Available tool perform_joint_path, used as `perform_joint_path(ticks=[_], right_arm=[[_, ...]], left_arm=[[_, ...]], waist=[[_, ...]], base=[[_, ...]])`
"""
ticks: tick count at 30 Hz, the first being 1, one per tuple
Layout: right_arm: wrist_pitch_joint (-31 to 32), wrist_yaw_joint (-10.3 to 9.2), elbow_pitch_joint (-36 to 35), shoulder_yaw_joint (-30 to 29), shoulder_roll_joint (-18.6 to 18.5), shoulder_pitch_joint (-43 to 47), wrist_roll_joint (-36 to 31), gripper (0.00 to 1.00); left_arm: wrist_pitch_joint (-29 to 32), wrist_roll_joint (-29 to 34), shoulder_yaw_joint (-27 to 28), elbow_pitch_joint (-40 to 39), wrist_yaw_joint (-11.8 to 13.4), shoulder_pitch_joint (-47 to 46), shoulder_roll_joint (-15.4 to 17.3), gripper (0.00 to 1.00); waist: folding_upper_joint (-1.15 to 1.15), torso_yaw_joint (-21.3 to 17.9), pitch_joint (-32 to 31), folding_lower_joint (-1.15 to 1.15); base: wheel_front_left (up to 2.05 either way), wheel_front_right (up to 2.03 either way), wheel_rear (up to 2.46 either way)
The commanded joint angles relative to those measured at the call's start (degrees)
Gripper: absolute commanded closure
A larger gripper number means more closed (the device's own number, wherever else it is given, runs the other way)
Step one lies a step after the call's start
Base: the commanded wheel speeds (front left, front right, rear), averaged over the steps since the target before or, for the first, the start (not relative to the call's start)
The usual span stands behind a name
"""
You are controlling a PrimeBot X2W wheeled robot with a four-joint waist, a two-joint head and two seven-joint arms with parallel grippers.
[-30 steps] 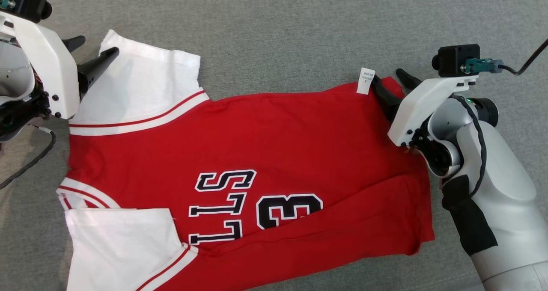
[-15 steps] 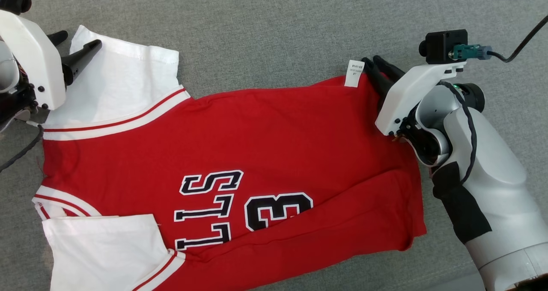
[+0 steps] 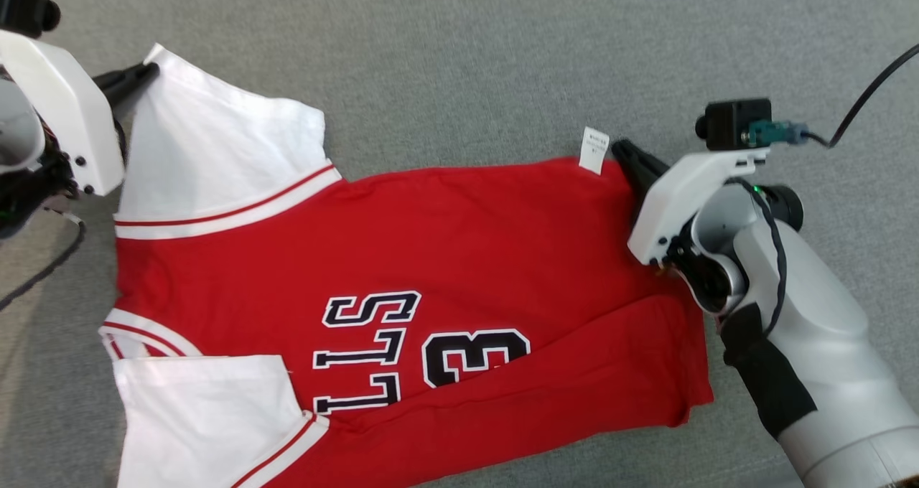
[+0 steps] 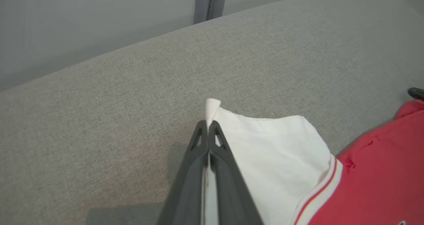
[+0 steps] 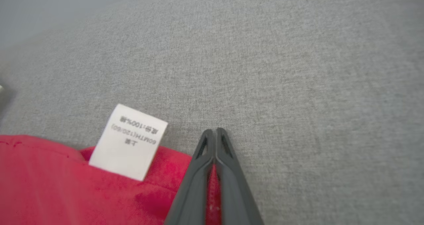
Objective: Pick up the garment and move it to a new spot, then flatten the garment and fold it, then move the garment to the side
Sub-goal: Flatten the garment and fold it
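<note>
While the garment (image 3: 445, 258) lies spread mid-table (image 3: 502, 43) in the head view, the left tool (image 3: 140, 75) at ten o'clock pinches its white sleeve (image 3: 215, 143) corner. The right tool (image 3: 623, 154) at three o'clock clamps red cloth beside the care label (image 3: 594, 150). These look like far-edge holds for folding.

Left wrist view: that tool is closed tight on white cloth.

Right wrist view: that tool is closed tight on red cloth.

A second ago both stood apart, straddling those edges.
</note>
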Motion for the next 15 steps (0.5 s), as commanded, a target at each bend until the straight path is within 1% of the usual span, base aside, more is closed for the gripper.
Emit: perform_joint_path(ticks=[1,2,4,11,15], right_arm=[[-0.3,-0.01,0.9,0.1,-0.8,2.2,0.2,1.0],[-0.3,-0.01,0.9,0.1,-0.8,2.2,0.2,1.0],[-1.3,-0.01,0.7,-0.2,-2.0,3.3,0.9,1.0],[-3.7,-0.01,-0.7,-1.2,-4.3,6.6,2.4,1.0],[-3.8,-0.01,-2.5,-1.4,-5.5,8.9,3.6,1.0]], left_arm=[[-0.7,-1.1,-0.6,-0.6,-0.1,1.1,0.5,1.0],[-0.7,-1.1,-0.6,-0.6,-0.1,1.1,0.5,1.0],[-1.7,-2.8,-1.6,-2.6,-0.1,2.5,1.1,1.0],[-4.4,-6.6,-3.6,-9.1,-0.1,5.8,3.2,1.0],[-4.9,-8.4,-4.7,-14.2,-0.1,7.8,5.7,1.0]], waist=[[0.0,1.0,-2.6,0.0],[0.0,1.0,-2.6,0.0],[0.0,1.9,-5.4,0.0],[0.0,3.9,-11.1,0.0],[0.0,4.8,-14.1,0.0]], base=[[0.0,0.0,0.0],[0.0,0.0,0.0],[0.0,0.0,0.0],[0.0,0.0,0.0],[0.0,0.0,0.0]])
